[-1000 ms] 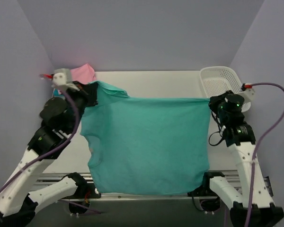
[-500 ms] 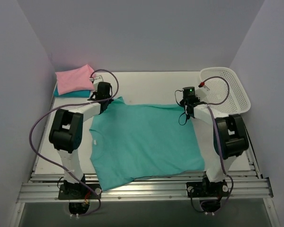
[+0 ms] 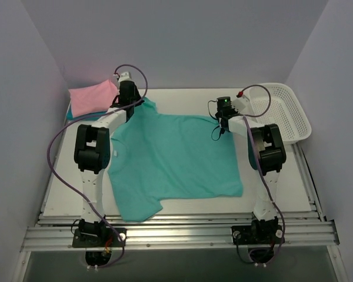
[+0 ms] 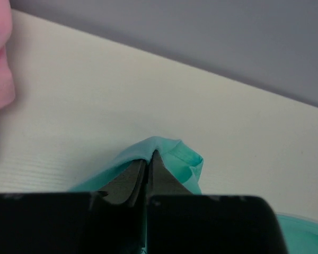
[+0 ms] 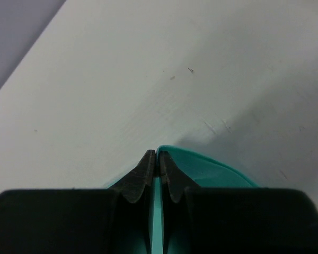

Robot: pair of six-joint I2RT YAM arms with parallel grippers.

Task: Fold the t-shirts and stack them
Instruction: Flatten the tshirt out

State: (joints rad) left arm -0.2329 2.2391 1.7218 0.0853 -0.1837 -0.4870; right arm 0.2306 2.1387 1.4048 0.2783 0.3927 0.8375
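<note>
A teal-green t-shirt (image 3: 170, 161) lies spread on the white table, its far edge held by both grippers. My left gripper (image 3: 131, 104) is shut on the shirt's far left corner; the left wrist view shows the cloth (image 4: 175, 159) pinched and folded over the fingertips (image 4: 148, 161). My right gripper (image 3: 223, 114) is shut on the far right corner, and the right wrist view shows teal cloth (image 5: 212, 172) between the closed fingers (image 5: 157, 159). A folded pink t-shirt (image 3: 93, 97) lies on a darker teal-blue shirt (image 3: 79, 116) at the far left.
A white mesh basket (image 3: 279, 111) stands at the far right of the table (image 3: 182, 100). Grey walls close in the back and sides. The metal rail (image 3: 176, 232) runs along the near edge.
Both arms have stretched toward the back of the table, dragging the teal-green shirt down from hanging onto the table and then farther back.
</note>
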